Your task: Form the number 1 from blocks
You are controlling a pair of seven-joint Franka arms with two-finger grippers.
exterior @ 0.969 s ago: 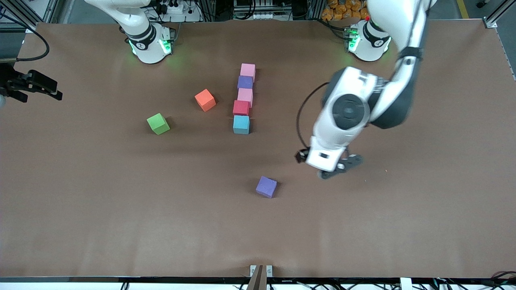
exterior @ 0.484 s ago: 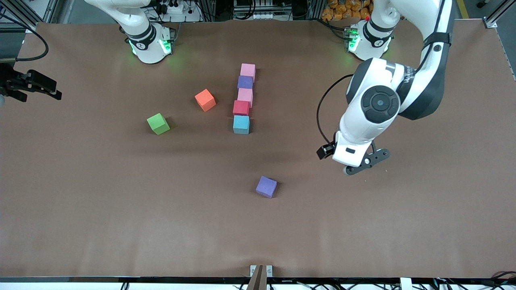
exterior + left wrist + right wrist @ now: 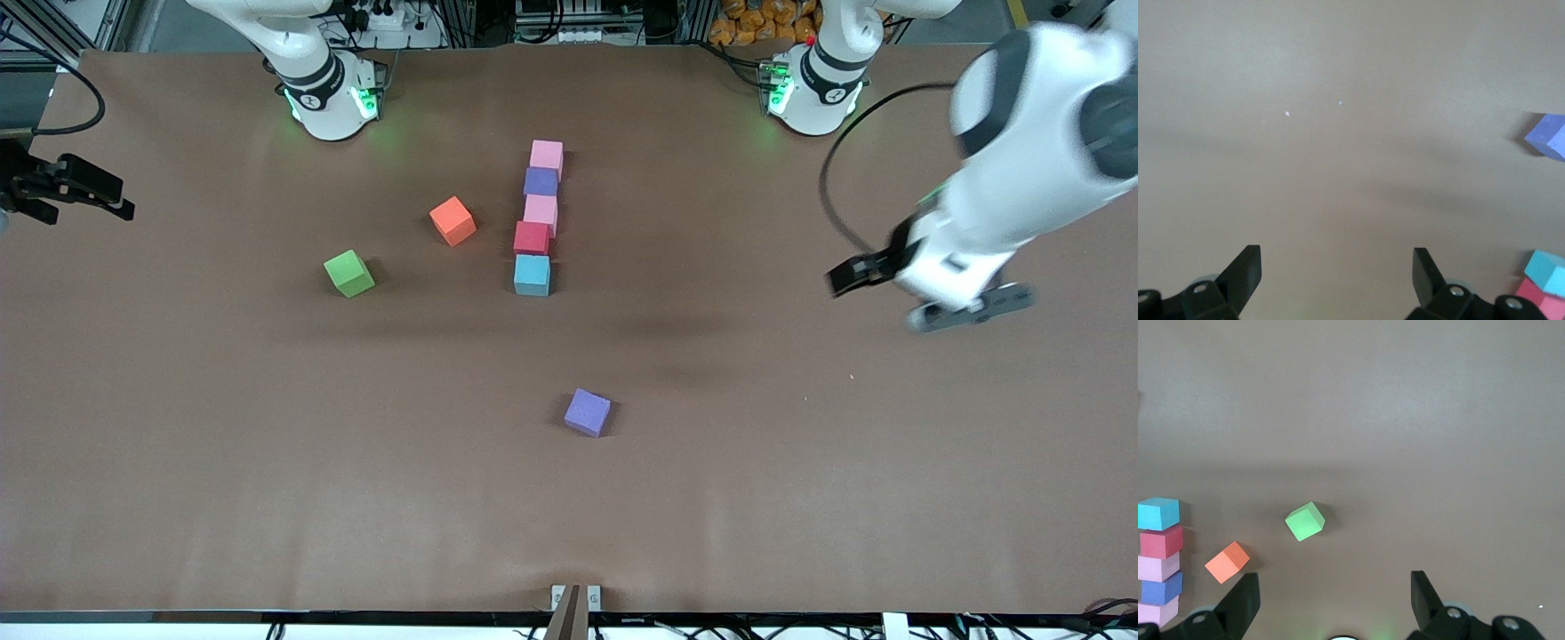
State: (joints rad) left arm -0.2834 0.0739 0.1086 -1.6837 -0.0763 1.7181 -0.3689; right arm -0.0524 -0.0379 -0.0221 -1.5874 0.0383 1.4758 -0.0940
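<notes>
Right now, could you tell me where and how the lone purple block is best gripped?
Take the lone purple block from straight above, fingers on two opposite side faces. It sits flat, turned slightly askew, so the hand likely needs a matching twist. Bare table surrounds it, leaving every side free.
</notes>
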